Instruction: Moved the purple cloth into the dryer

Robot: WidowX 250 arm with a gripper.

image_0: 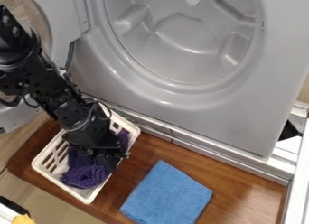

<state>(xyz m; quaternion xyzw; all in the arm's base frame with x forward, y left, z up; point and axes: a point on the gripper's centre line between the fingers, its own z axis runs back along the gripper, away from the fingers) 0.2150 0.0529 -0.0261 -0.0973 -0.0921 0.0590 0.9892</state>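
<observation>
As the end effector (pixel 110 160) sits at the purple cloth (pixel 85 175), grip impossible to tell, it's likely pickup, then up to the dryer (pixel 256 99)!

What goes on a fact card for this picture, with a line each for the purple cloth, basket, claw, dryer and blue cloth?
Purple cloth: bunched up in the basket, not in the dryer
Basket: white plastic, slotted sides, on the brown wooden surface
Claw: black, down in the basket at the purple cloth; can't tell if it grips it
Dryer: grey, round opening, door open
Blue cloth: lying flat on the wooden surface, outside the basket
</observation>
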